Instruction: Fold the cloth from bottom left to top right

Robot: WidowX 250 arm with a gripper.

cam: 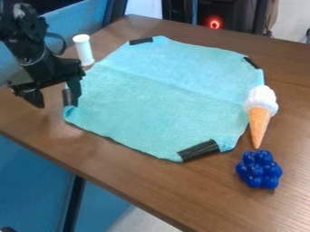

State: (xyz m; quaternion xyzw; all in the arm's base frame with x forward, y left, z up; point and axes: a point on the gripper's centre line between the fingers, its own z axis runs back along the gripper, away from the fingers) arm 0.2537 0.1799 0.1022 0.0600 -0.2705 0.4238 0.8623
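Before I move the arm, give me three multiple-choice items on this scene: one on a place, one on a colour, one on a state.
1. Where is the gripper?
A. At the cloth's right edge in the view
B. At the cloth's left corner in the view
C. Over the middle of the cloth

2. What colour is the grape-like toy?
A. Blue
B. Red
C. Yellow

3. How does the cloth lie?
A. Rolled up
B. Folded in half
C. Spread open

Key:
1. B: its fingers hang by that corner.
2. A: its round lumps are all blue.
3. C: it covers a broad patch of the table, unfolded.
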